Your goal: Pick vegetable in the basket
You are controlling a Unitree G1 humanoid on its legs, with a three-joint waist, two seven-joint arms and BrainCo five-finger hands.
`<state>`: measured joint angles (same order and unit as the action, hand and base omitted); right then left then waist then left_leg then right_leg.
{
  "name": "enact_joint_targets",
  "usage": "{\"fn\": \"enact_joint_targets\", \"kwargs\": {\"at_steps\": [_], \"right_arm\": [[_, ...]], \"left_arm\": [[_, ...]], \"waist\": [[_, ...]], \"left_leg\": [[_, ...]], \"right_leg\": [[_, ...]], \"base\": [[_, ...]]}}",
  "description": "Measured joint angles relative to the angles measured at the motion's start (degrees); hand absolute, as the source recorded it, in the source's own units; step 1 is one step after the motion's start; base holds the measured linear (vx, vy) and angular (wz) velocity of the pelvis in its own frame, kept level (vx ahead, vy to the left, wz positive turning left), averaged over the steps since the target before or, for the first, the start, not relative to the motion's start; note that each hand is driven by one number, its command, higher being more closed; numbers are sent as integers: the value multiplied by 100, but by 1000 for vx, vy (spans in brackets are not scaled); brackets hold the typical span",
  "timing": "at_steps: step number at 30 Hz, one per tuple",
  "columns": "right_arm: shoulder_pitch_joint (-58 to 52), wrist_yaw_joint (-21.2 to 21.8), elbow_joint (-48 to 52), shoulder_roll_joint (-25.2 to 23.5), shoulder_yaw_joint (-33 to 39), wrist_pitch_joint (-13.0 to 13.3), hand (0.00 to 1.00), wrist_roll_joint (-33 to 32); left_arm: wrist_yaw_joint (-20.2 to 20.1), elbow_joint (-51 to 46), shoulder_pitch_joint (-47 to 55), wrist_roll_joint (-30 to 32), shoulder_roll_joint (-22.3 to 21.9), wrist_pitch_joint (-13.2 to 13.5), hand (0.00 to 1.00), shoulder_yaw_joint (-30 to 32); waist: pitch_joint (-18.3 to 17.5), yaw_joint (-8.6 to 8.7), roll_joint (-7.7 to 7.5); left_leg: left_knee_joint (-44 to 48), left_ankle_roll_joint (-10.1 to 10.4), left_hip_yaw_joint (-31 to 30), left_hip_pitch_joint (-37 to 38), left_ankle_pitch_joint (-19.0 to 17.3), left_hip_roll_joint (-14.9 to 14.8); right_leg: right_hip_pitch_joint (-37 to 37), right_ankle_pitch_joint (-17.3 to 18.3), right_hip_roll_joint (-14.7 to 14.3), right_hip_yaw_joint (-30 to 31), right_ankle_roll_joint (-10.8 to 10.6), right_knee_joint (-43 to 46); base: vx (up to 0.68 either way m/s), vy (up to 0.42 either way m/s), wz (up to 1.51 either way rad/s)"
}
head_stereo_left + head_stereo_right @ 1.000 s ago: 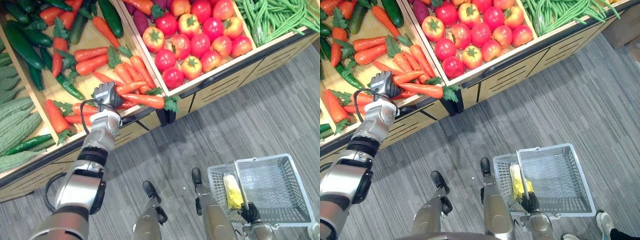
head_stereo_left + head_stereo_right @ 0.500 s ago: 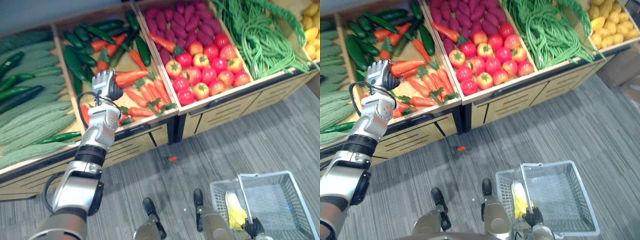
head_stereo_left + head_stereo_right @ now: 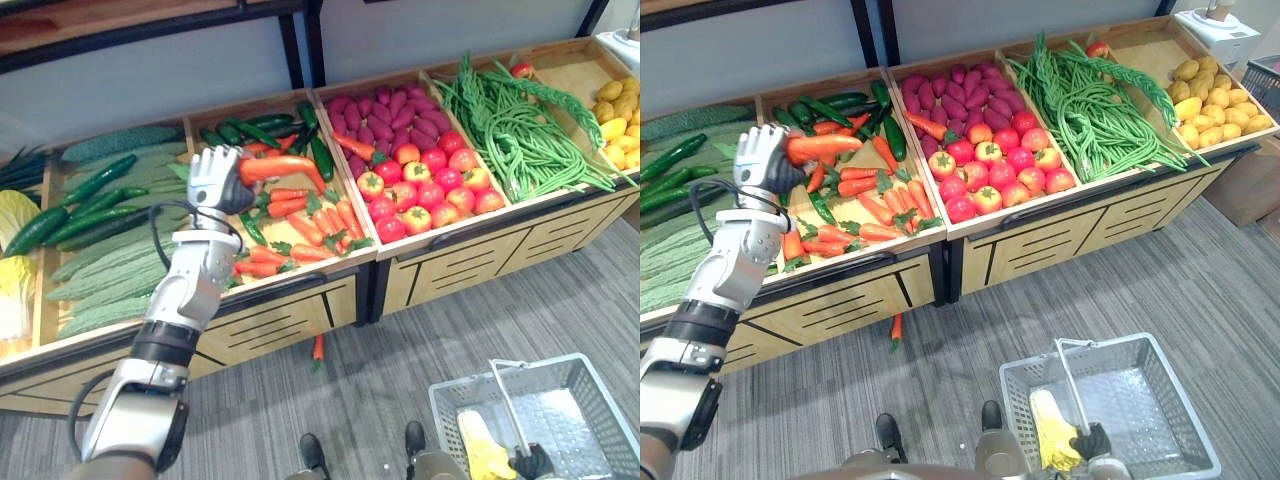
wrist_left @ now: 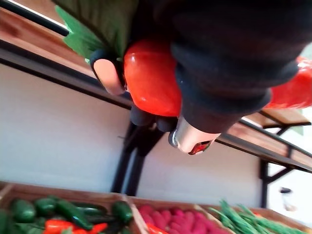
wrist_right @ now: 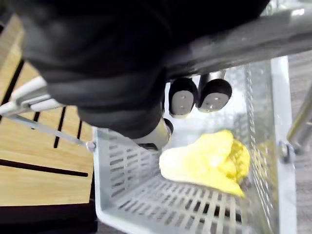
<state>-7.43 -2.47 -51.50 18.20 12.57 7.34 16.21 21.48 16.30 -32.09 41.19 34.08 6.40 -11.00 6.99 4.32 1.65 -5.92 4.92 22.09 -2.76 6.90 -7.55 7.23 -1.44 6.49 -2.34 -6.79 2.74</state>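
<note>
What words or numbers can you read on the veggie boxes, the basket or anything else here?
None: no word, number or sign can be read anywhere.
Not on the wooden stand, not on the basket, not on the carrot held in the left hand.

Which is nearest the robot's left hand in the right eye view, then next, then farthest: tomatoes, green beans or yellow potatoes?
From the left hand, gripping a carrot:
1. Tomatoes, next bin rightward.
2. Green beans, one bin further.
3. Yellow potatoes, far right end.
</note>
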Motion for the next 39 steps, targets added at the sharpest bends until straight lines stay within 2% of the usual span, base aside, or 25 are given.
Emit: {"fn": "enact_joint_targets", "kwargs": {"at_steps": [2, 5, 9, 14, 19, 23, 33, 39], "right_arm": [[293, 92, 219, 451, -12, -60, 100, 198], [563, 237, 581, 814, -115, -68, 100, 194], [843, 582, 1515, 1316, -891, 107, 100, 194], [1135, 916, 2040, 1823, -1649, 195, 100, 182], [1233, 1135, 2553, 2084, -2121, 195, 100, 59], [1343, 1287, 3056, 2337, -2624, 207, 100, -88], [1998, 1456, 3554, 2466, -3473, 357, 100, -277], [2097, 1561, 3858, 2874, -3579, 466, 100, -526]], "left_arm": [[-164, -341, 198, -8, 0, 239, 100, -250], [-280, -632, 353, -14, -9, 426, 100, -541], [-538, -1012, 513, -46, -13, 777, 100, -1079], [-819, -1359, 544, -281, -31, 1112, 100, -1659], [-999, -1565, 544, -515, -85, 1270, 100, -2186], [-1174, -1595, 545, -727, -299, 1429, 100, -2604], [-1569, -1785, 542, -958, -250, 1618, 100, -3374], [-1797, -1859, 539, -970, -237, 1705, 100, -3753]], "waist": [[-52, -34, 5], [-54, -38, 3], [-172, -88, -9], [-322, -154, -56], [-428, -164, -158], [-542, -142, -167], [-600, -153, -189], [-687, -141, -159]], "left_leg": [[-1, -16, 139, 47, -5, 39], [-4, -54, 329, 176, -36, 52], [-5, -25, 799, 461, -148, 11], [-5, 16, 1261, 705, -294, 15], [-4, 51, 1650, 903, -388, 16], [-3, 91, 1895, 1009, -479, 13], [37, 249, 2467, 1327, -645, -11], [40, 348, 2810, 1404, -763, -42]], "right_leg": [[-3, -102, 26, 160, -31, -96], [-28, -151, 23, 347, -44, -106], [-43, -194, -53, 812, -87, -110], [-47, -214, -93, 1208, -163, -115], [-51, -225, -126, 1473, -182, -96], [-47, -223, -174, 1660, -185, -97], [-34, -249, -355, 2139, -149, -55], [47, -249, -492, 2448, -149, -43]], "base": [[39, 21, -28], [27, 12, -38], [18, -6, -54], [15, 1, -43], [29, 0, -36], [28, -7, -30], [34, -10, -26], [27, -11, -33]]}}
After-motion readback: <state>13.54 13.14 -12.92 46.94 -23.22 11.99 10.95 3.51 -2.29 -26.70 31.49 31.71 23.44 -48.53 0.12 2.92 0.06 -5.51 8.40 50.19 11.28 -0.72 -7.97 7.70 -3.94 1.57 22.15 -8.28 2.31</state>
